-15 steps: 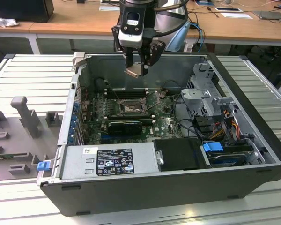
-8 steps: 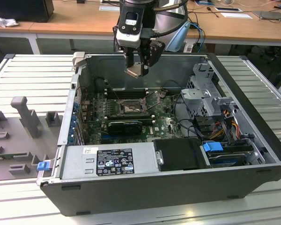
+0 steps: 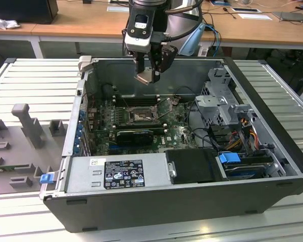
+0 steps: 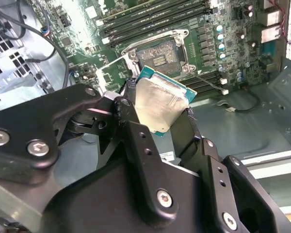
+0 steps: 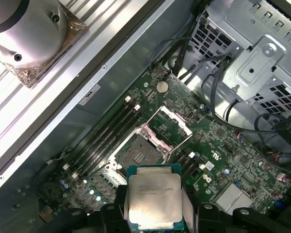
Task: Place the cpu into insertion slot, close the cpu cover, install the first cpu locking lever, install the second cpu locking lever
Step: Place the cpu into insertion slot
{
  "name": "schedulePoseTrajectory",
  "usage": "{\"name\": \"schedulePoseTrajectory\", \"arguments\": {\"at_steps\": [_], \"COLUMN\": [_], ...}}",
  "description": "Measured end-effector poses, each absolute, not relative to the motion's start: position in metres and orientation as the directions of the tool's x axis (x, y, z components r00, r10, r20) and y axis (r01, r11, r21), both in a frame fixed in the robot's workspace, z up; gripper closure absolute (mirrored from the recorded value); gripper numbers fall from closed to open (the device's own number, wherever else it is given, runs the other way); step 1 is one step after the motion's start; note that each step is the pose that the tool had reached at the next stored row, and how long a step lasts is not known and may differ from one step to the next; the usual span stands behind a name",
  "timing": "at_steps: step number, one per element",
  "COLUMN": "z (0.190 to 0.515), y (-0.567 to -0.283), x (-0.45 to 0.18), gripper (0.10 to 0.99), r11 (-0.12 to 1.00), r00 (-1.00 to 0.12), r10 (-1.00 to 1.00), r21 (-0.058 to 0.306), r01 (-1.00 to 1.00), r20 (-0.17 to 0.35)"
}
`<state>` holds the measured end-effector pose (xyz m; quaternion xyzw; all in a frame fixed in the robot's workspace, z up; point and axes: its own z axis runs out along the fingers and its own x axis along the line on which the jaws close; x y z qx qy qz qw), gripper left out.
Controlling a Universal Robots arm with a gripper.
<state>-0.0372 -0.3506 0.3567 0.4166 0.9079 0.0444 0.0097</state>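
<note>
The cpu [image 4: 161,102] sits clamped edgewise between the two black fingers [image 5: 117,206] of the gripper [image 3: 148,76], its pale metal face turned outward and its green edge showing along the free side. The gripper is closed on the chip and hangs above the open computer case [image 3: 156,209], at about the height of the case's upper rim in the exterior view. Directly below and a little ahead of the gripper lies the insertion slot [image 5: 137,156], a square socket with its pin field bare and nothing seated in it. The cpu cover [image 5: 176,119] stands swung up off the socket on the side away from the gripper, its square window showing the board behind it. Long black memory slots [image 5: 106,133] run alongside the socket, close by on one side, and a black expansion card [image 3: 135,135] lies lower on the board, past the socket from the gripper. A silvery drive cage [image 5: 252,53] with dark cables [image 5: 218,92] trailing from it stands off to the side, well apart from the chip. The space between the chip and the socket looks open. The case rests on a slatted metal worktop [image 3: 278,85].
</note>
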Motion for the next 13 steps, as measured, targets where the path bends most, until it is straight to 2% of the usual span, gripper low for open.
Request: {"name": "schedulePoseTrajectory", "arguments": {"at_steps": [8, 13], "z": [0.3561, 0.3553], "y": [-0.3506, -0.3506], "x": [-0.0371, -0.0371], "gripper": [0.557, 0.557], "r11": [0.53, 0.493], "r00": [-0.534, -0.497], "r10": [0.845, 0.868], "r21": [0.089, 0.089], "r01": [0.843, 0.865], "r20": [0.019, 0.019]}}
